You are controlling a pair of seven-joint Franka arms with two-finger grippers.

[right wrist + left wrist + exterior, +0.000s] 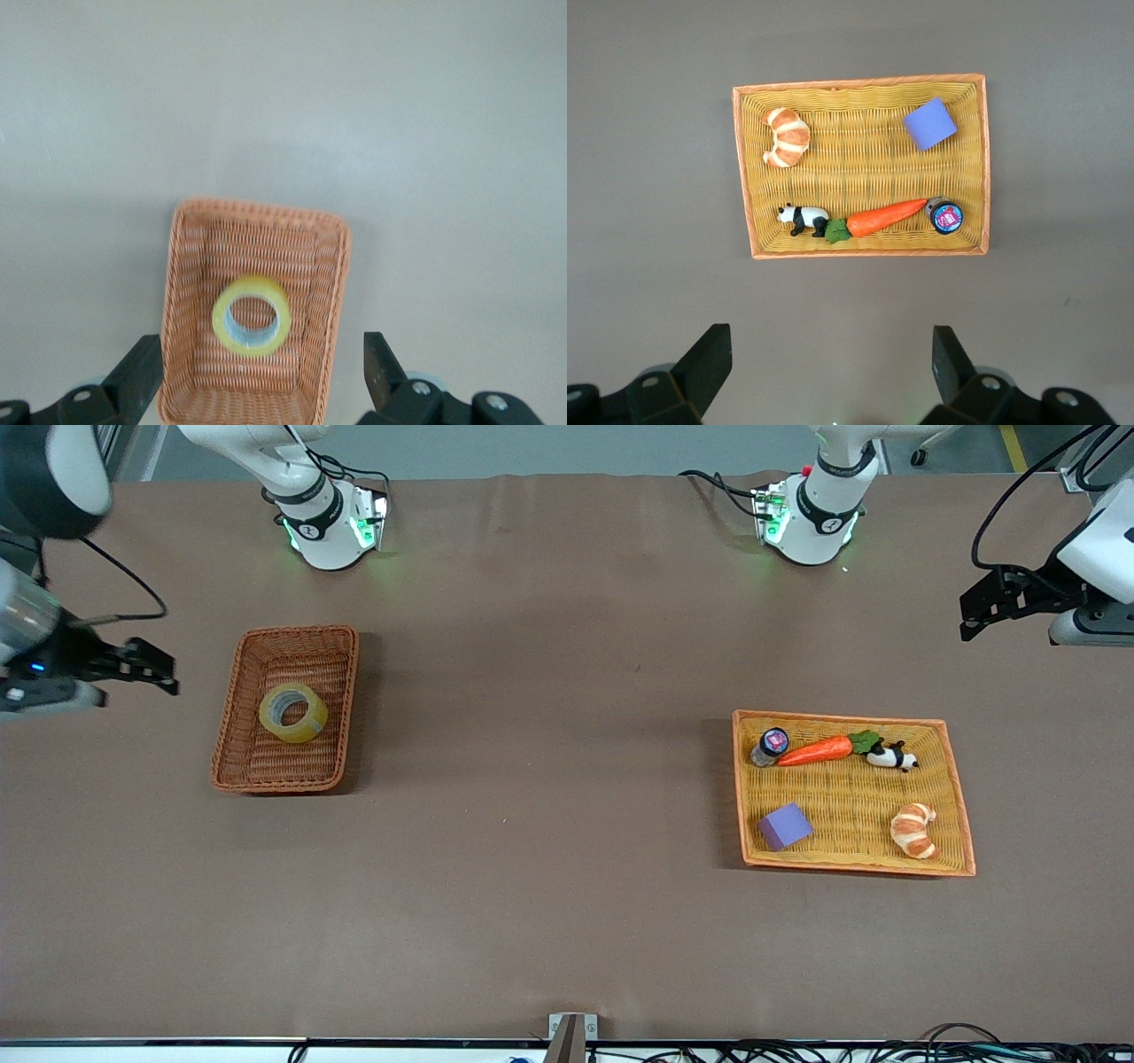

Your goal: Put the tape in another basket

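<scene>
Tape (293, 712) lies flat, hole up, in the basket (232, 731), roughly mid-floor and a bit toward the basket's end farthest from the front camera. Not touching any wall as far as I can see. So it looks placed; I judge the task basically done.

My right gripper (146, 666) is up in the air above the basket, out at the right arm's end of the table, fingers spread wide with nothing in them. In the right wrist view the tape (252, 315) sits between the two fingertips (137, 376) but well below them. It's a ring, so no long axis to line up with.

Left gripper (992, 607) hangs high over the table at the left arm's end, waiting, fingers also apart and empty. Under it sits the tray (983, 159) with carrot (815, 750), panda (891, 756), croissant (914, 830), purple block (784, 825) and small jar (771, 745).

Right arm is by far the nearer one to the tape; any re-grip would be a straight drop from there.
</scene>
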